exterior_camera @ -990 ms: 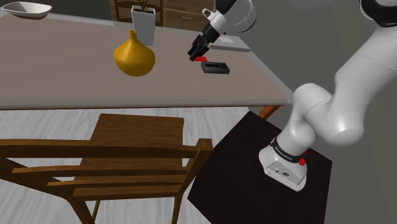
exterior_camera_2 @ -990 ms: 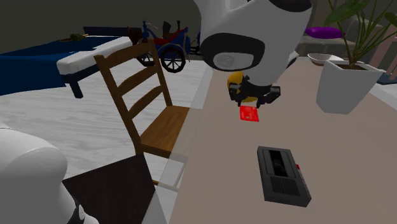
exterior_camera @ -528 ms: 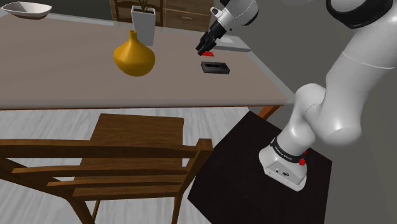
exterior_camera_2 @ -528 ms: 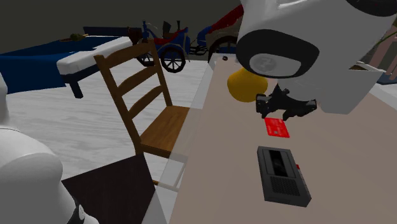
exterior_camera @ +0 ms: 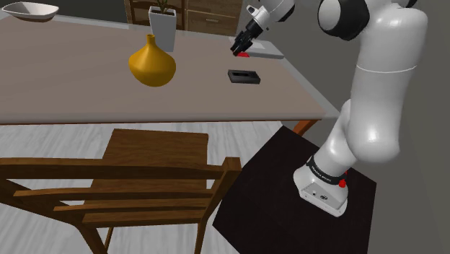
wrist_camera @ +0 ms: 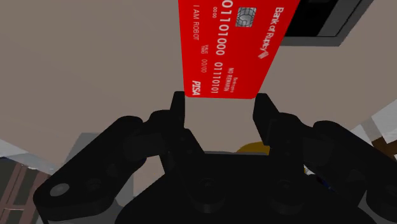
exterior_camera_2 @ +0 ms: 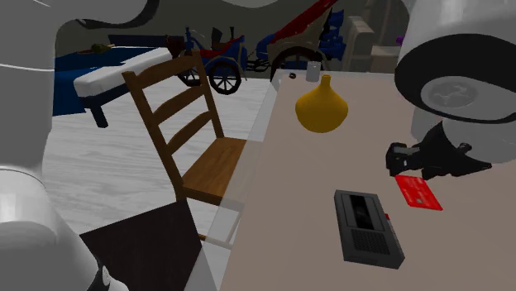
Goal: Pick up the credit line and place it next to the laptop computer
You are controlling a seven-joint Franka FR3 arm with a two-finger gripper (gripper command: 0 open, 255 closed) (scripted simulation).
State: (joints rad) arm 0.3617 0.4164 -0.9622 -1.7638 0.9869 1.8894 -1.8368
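Fingers [wrist_camera: 179, 107]: two, black, set narrow and clamped on one short end of the red card [wrist_camera: 232, 44], one finger on each long edge. Gripper [wrist_camera: 220, 102]: one.

Red card: one. Its printed face is toward the wrist camera, with the chip at the end away from the fingers. The long axis runs straight out from the fingertips, in line with the gripper. In the second exterior view the red card [exterior_camera_2: 418, 192] sticks out from under the gripper [exterior_camera_2: 403, 168] and slants down toward that view's right, above the table [exterior_camera_2: 281, 215].

Shoulder view: the gripper [exterior_camera: 241, 49] holds the red card [exterior_camera: 246, 54] at the left edge of the laptop computer [exterior_camera: 270, 50] — one flat pale-grey slab at the table's far right. Whether the card touches slab or table, cannot tell.

Other items on the table, one of each:
- black flat device [exterior_camera: 244, 76], just nearer than the gripper and apart from the card
- yellow vase [exterior_camera: 152, 65], well to the left
- white planter [exterior_camera: 162, 27], far edge
- pale bowl [exterior_camera: 29, 11], far left corner

Wooden chair [exterior_camera: 122, 180]: one, on the near side of the table — the black stand [exterior_camera: 288, 195] is to its right.
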